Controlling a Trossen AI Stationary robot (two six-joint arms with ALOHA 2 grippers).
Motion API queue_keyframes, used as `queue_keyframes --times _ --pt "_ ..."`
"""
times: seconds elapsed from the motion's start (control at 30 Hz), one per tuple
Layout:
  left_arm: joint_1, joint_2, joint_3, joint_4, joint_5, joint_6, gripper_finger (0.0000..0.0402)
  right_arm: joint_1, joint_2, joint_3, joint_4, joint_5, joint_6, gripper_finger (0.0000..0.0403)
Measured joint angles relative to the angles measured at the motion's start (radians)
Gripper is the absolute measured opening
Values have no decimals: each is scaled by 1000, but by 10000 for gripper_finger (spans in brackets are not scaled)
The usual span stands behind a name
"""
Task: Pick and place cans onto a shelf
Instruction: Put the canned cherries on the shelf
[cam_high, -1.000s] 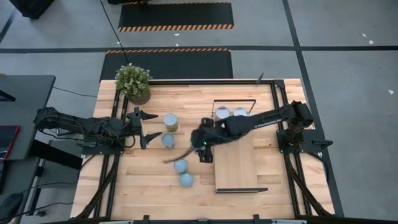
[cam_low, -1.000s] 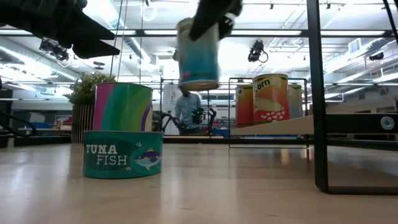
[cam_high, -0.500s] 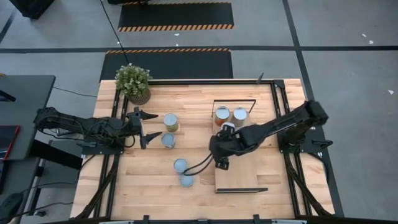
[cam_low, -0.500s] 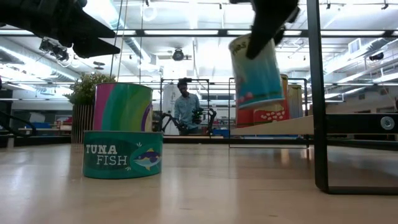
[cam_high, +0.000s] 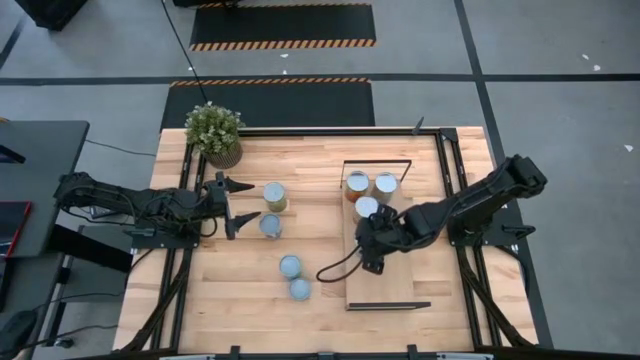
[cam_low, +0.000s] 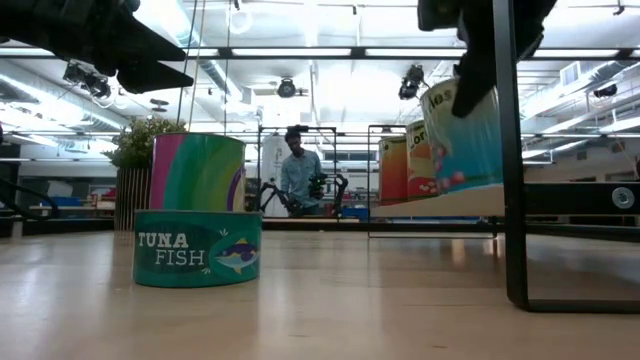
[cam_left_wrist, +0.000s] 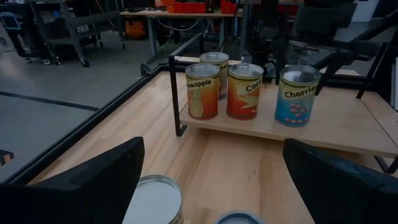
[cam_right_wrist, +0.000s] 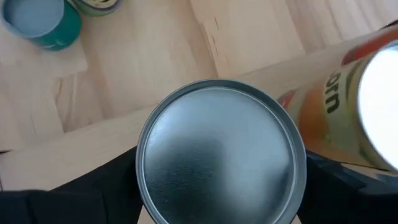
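Note:
My right gripper (cam_right_wrist: 221, 180) is over the light-wood shelf (cam_high: 385, 280), shut on a cherries can (cam_left_wrist: 298, 96) with a silvery top (cam_right_wrist: 221, 158); the can also shows in the high view (cam_high: 367, 206). A pineapple can (cam_left_wrist: 203, 90), a corn can (cam_left_wrist: 244, 90) and one behind them (cam_left_wrist: 214, 62) stand on the shelf's far end. My left gripper (cam_high: 240, 204) is open and empty at the table's left, beside two upright cans (cam_high: 274, 195) (cam_high: 270, 225). A flat tuna can and a taller striped can rest on the table nearer the front. My right gripper pinches the cherries can's side wall just below its top rim (cam_right_wrist: 146, 186) between its two fingers, one on each side. The fingers come from above, pointing down. The can is tilted (cam_low: 465, 140), its bottom at the shelf board; whether it rests on it I cannot tell.
A potted plant (cam_high: 214, 132) stands at the table's far left corner. The shelf's thin black frame (cam_high: 377, 162) rises at its far end and a black post (cam_low: 508, 150) at its near end. The near half of the shelf board (cam_high: 380, 285) is bare.
My right gripper has carried the cherries can from above the table's middle toward the right edge and a little toward the near edge, over the shelf, and has come down. The can stays held and tilted, now low beside the cans on the shelf.

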Motion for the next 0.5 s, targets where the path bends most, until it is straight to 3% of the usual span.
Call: queue_keyframes --times 0.17,0.5 --pt "0 0 0 0 0 0 389 3 -1 -25 8 61 33 336" --pt "0 0 0 0 0 -2 389 1 1 -2 -9 51 41 384"
